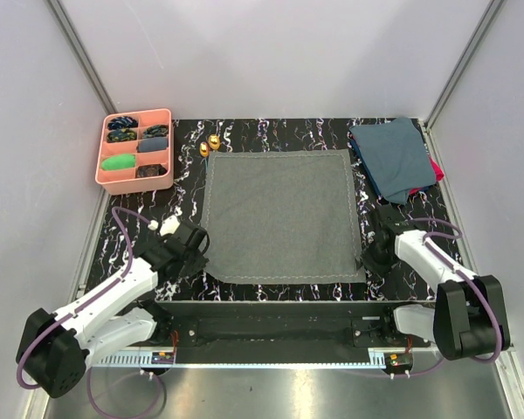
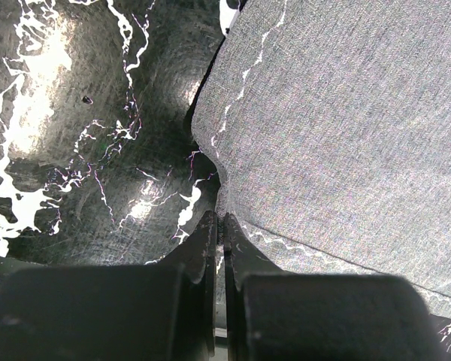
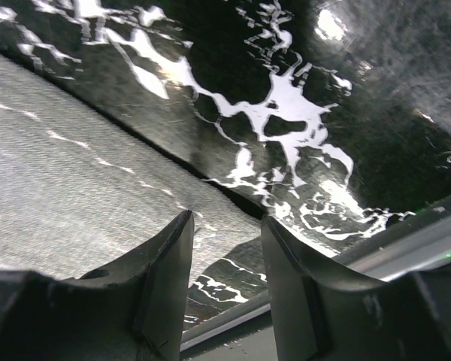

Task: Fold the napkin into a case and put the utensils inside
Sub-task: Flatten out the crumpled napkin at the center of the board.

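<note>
Found left claw [image 2: 219, 222] pressed shut, fingers [image 2: 199, 263] meeting with only a hairline slit between. Traced the hem of the napkin [image 1: 279, 214] straight into that pinch at the near corner. Noted the cloth edge just ahead of the tips curling up off the table [image 1: 271, 131], dark shadow beneath. Logged as gripping the napkin corner

Found right claw [image 3: 227, 222] partly open, low over the opposite near corner, gripping nothing. Saw the napkin reaching in from the left of this claw, passing under its left finger [image 3: 165, 263], hem ending in the gap. Saw bare marbled table under and beyond its right finger [image 3: 286, 263]. Spotted metal rail [image 3: 406, 244] close behind, on the right side

Placed the rest of the napkin spread flat and unfolded, between both claws and stretching away ahead of them

Spotted the utensils [image 1: 210, 145] well ahead of left claw, side by side on the table just past the napkin's far corner; cannot tell whether touching the cloth

Noted pink tray [image 1: 102, 161] far ahead and to the left of left claw, small items in its compartments

Noted stack of blue-teal cloths [image 1: 391, 157] well ahead of right claw, a red layer peeking out at the stack's right side
</note>
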Tool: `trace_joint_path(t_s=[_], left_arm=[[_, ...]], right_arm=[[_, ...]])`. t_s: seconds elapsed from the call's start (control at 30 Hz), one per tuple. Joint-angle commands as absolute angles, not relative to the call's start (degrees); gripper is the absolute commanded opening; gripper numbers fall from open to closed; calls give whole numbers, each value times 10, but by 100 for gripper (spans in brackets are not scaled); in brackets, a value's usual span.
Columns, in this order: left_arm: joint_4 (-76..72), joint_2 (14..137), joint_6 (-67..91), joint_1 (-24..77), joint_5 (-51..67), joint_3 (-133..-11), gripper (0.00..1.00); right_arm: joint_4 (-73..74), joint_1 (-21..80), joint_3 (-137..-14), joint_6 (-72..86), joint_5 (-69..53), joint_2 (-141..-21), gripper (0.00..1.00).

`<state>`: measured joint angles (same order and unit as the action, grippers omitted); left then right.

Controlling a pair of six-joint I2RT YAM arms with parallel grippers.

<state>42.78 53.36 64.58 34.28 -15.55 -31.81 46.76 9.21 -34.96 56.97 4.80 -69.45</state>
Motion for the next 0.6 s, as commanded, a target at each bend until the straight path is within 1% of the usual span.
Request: trace_joint_path(t_s=[0.0,0.1,0.13,0.3,0.43,0.47,0.53,0.57], left_arm=[[416,523,639,345,-167,-343,0],[418,520,640,345,-170,-345,0],[418,519,642,346,-171,-345,0],[422,519,639,345,-174,-349,0],[426,514,641,345,-175,-353,0],[425,513,642,345,-176,-354,0],[426,511,642,345,-176,-354,0],[426,511,642,345,-176,-354,0]], right_arm=[[498,92,-353,574,46,-714,50],[501,94,-356,572,44,-720,53],[501,94,-357,577,48,-723,55],[500,95,-377,583,46,-760,56],[499,104,-376,618,47,-757,51],[497,104,-374,627,51,-750,47],[494,105,-361,655,59,-720,43],[484,104,-356,663,59,-709,38]])
